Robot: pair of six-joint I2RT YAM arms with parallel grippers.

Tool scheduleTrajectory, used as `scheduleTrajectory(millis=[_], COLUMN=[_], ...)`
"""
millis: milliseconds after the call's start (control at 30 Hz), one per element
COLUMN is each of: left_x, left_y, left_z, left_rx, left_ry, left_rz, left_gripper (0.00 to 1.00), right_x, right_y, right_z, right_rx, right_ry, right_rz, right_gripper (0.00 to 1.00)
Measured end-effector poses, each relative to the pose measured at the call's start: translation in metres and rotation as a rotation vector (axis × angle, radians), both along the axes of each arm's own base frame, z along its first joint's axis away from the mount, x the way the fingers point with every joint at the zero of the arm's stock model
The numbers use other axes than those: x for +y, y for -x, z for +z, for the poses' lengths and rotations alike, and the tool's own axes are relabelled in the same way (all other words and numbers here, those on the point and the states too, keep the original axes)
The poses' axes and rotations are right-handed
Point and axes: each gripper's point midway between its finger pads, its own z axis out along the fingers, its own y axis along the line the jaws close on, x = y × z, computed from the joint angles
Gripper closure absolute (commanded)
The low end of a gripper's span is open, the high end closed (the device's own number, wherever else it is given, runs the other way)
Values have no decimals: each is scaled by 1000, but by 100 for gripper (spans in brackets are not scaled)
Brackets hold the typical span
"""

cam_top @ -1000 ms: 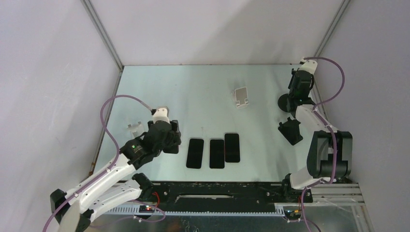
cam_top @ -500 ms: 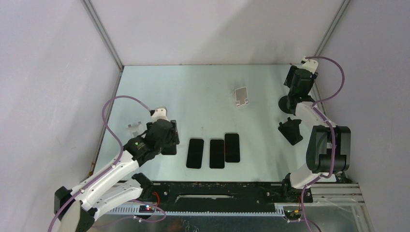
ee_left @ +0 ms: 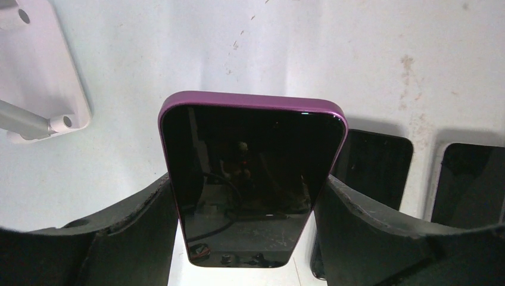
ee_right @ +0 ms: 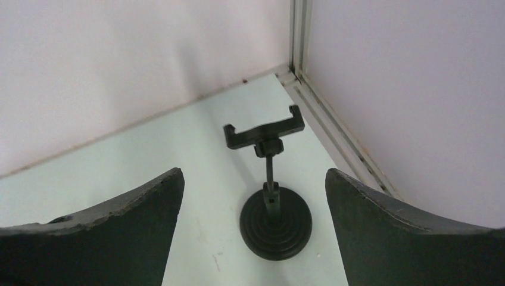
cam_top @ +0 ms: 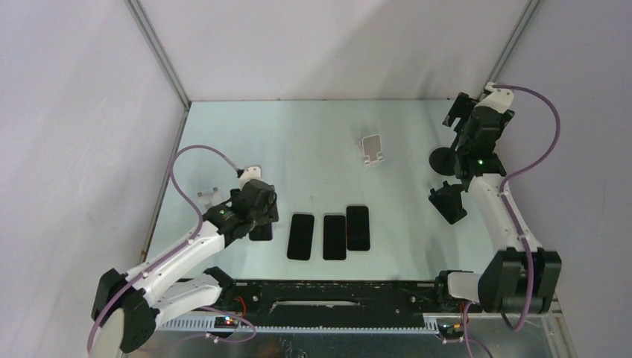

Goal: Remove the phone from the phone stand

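Purple phone, clamped by its sides in left gripper, mostly hidden at overhead frame's lower left; three dark phones flat alongside; white stand cut off upper left; right gripper wide, empty, over black stand.

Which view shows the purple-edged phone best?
The left wrist view: the purple-edged phone sits centre frame, screen facing the camera, clamped in the left tool. The top external view shows only a dark end of it poking out under that tool. The right wrist view misses it.

Pale lilac walls, metal corner posts, scuffed pale-green tabletop, soft even light.
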Motion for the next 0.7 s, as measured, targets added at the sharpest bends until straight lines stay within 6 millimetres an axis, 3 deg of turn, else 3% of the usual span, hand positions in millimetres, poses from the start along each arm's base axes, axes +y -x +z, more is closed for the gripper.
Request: scheduleTrajectory(millis=[167, 400, 567, 700], left_x=[0, -5, -7, -12], left_y=[0, 0, 11, 14], left_z=[-19, -44, -70, -82], left_rx=[63, 125, 206, 252], left_ry=[-43, -53, -54, -41], left_rz=[2, 8, 1, -2], left_gripper=[100, 100, 100, 100], right_x=[19, 78, 116, 127], right_y=[29, 67, 86, 94], right_z=[54, 108, 125, 127], right_rx=[-120, -253, -296, -296], right_ry=[0, -5, -7, -12], right_rz=[46, 225, 346, 381], right_gripper=[9, 9, 10, 10])
